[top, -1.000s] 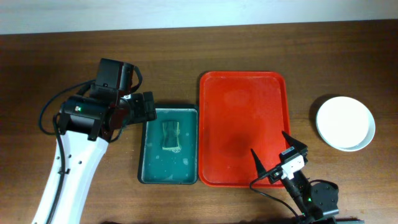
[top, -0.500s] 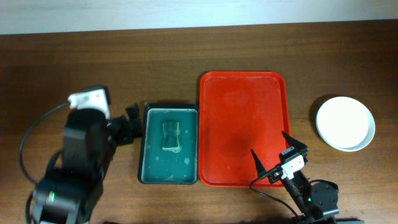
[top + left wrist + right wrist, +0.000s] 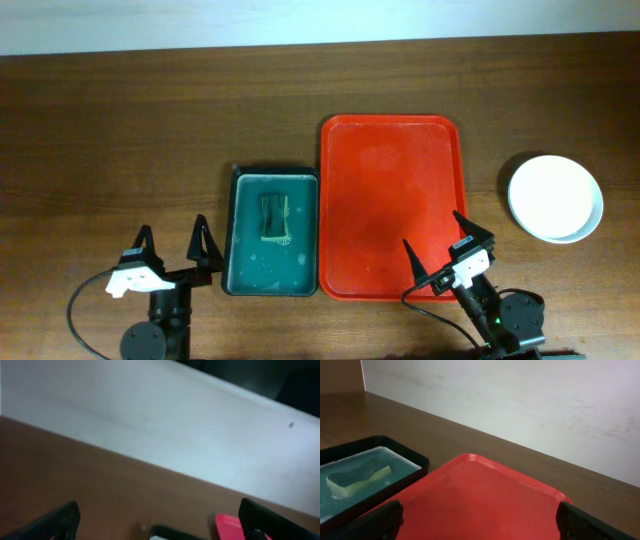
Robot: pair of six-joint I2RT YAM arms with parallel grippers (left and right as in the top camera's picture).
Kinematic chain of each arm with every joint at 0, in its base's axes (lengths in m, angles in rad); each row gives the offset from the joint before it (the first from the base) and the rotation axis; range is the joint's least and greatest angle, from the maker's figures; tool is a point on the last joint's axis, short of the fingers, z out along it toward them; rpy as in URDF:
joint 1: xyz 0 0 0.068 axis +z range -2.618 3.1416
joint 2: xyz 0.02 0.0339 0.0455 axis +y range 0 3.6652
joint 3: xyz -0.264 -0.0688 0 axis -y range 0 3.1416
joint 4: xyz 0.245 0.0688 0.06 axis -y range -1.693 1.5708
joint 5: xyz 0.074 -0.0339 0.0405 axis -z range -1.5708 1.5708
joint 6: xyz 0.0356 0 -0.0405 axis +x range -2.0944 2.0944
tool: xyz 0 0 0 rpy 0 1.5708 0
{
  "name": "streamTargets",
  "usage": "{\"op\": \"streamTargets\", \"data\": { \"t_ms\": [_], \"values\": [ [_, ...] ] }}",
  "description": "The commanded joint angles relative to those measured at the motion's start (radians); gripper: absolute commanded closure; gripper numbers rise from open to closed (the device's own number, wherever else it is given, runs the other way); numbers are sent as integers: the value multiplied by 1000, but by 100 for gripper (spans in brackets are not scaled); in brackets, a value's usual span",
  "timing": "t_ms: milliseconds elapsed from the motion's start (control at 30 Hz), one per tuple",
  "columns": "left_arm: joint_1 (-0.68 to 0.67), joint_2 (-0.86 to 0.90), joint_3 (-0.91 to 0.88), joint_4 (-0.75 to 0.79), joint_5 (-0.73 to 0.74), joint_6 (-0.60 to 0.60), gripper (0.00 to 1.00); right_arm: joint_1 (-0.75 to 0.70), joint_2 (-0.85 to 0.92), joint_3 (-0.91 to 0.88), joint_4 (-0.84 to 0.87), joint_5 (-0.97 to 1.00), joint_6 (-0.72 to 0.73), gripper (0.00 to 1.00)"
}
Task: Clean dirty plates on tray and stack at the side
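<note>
Zero plates on the red tray [image 3: 390,150]; its floor is bare from overhead and in the right wrist view. One white plate [image 3: 555,197] sits on the table [image 3: 120,120] off the tray's right side, well apart from it. Can't tell if others are stacked under it.

Left gripper [image 3: 172,230] is at the near table edge, just left of the green tray [image 3: 228,240], spread wide and holding nothing. Right gripper [image 3: 431,228] is at the near edge too, over the red tray's near right part, also spread wide and empty. Both wrist views show only finger ends in the bottom corners and nothing between them. The sponge [image 3: 274,220] lies in the green tray's water.

Judgement: cleaning and stacking look done, so the step is parking the arms.

To do it well:
- Keep both arms low and slow.
- Keep the fingers apart so nothing snags.
- Don't let the right fingers clip the red tray rim and shove the tray.
- Keep the left fingers off the green tray wall so water doesn't slop.
- Leave the plate alone.
</note>
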Motion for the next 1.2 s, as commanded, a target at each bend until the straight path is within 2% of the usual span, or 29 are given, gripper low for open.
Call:
{"op": "streamTargets", "data": {
  "t_ms": [0, 100, 1167],
  "values": [
    [7, -16, -114, 91, 7, 11, 1, 2, -5, -7, -2, 11, 5, 2],
    [7, -16, -117, -29, -24, 8, 1, 2, -5, -7, -2, 11, 5, 2],
    [7, -14, -117, -31, -24, 8, 1, 2, -5, -7, -2, 11, 5, 2]
  ]
}}
